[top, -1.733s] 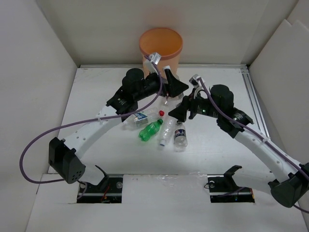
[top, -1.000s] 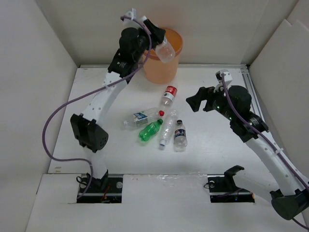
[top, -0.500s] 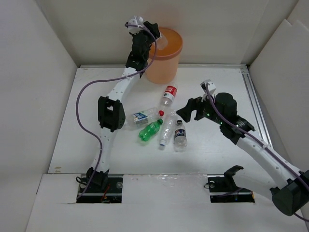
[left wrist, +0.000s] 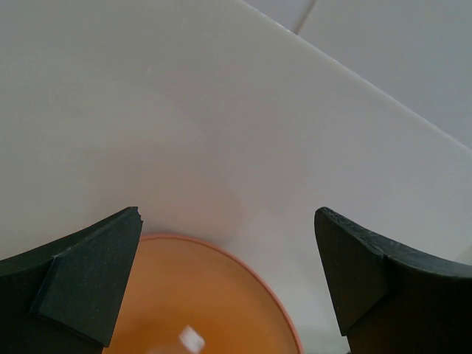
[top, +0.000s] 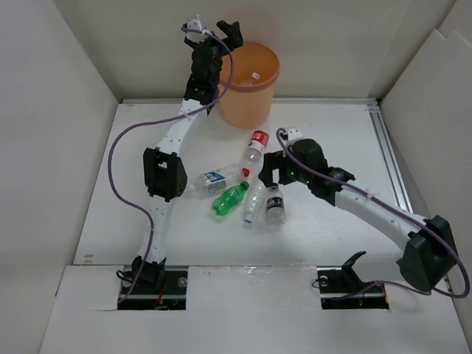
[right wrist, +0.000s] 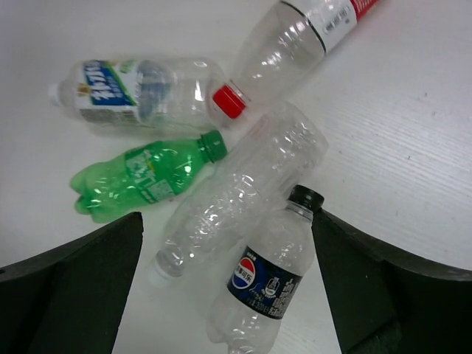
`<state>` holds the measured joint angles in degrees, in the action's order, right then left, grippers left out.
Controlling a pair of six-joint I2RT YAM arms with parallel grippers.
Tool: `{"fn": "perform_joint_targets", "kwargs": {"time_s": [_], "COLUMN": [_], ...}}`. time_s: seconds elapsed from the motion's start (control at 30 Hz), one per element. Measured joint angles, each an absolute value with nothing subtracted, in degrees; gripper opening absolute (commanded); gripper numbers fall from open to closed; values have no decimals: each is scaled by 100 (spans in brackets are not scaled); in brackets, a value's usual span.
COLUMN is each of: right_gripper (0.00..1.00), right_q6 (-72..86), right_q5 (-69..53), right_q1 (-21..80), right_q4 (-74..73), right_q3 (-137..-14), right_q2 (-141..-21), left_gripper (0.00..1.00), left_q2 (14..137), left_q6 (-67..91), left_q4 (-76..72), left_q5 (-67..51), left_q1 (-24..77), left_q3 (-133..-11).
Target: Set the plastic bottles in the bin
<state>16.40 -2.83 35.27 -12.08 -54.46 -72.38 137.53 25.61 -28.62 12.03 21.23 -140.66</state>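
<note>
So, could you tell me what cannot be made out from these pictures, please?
Inside the bin: the left wrist view cuts it off at its bottom edge, between the left fingers; the pale speck within is blurred there and too small from above.
Red-label bottle: its base runs off the top edge of the right wrist view.
Blue-label bottle: its print is too small to read in either view.

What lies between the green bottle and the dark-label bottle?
A clear unlabelled bottle on its side, between the green bottle and the dark-label bottle, in the right wrist view.
</note>
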Motion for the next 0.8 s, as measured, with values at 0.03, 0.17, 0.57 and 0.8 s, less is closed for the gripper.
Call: {"fn": "perform_joint_targets", "kwargs": {"time_s": [0.03, 0.17, 0.57, 0.8], "right_gripper": [100, 100, 95, 79], "right_q6": [1680, 1876, 2899, 3448], "right_q5": [-104, 346, 1264, 1367], "right_q1": [3612, 3924, 4425, 4547], "right_q4": [-1264, -1579, -1793, -1776], "right_q3": [-5492, -5476, -4678, -4018], "right_q2": [-7465, -7966, -7996, -7996], "left_gripper": [100, 100, 100, 100], "left_q2": [13576, 12226, 6829, 6370], "left_q6": [2491, 2316, 2930, 3330], "left_q4": [-2670, -1542, -145, 672], "left_q5": [1179, 1063, 790, 456], "left_q1": [2139, 2270, 2368, 2364], "left_q3": [-13965, -12934, -7961, -6394]}}
